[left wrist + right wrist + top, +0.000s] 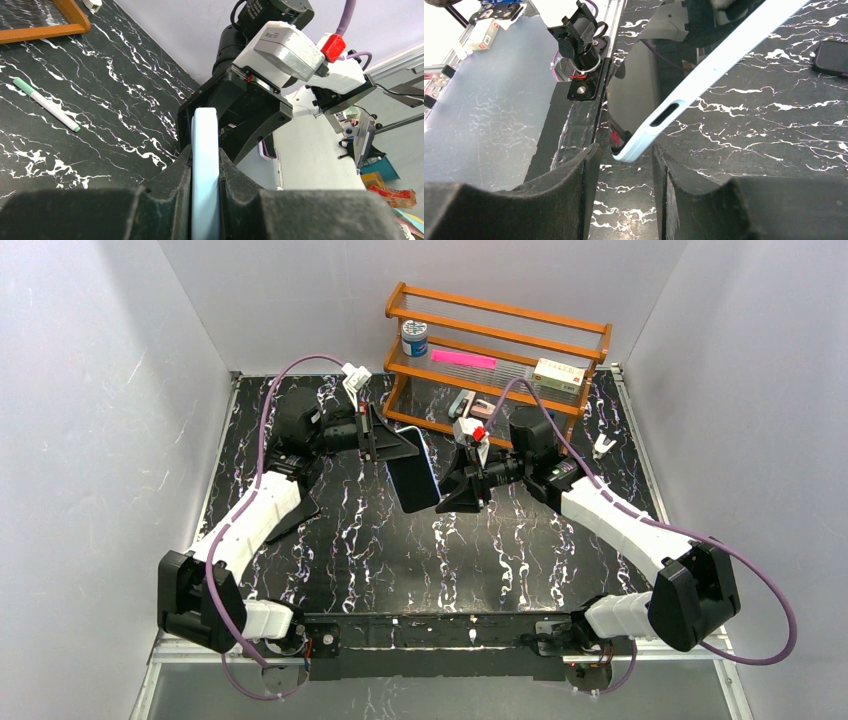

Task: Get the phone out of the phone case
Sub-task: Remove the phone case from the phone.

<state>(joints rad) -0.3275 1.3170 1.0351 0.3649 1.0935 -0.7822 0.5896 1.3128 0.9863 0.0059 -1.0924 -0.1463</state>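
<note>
Encasing phone (415, 485), blue case (205, 127), left pincer (205, 160) clamped

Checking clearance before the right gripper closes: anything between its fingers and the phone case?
Nothing. In the right wrist view the corner of the phone case sits between the fingers of the right gripper, with narrow bare gaps either side; only table behind.

The left arm (245, 525) and right arm (620, 520) have white shells, black joints and trailing purple cables (348, 12).

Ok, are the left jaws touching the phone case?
Touching. Left wrist view: jaws of the left gripper press both faces of the phone case, no gap.
</note>
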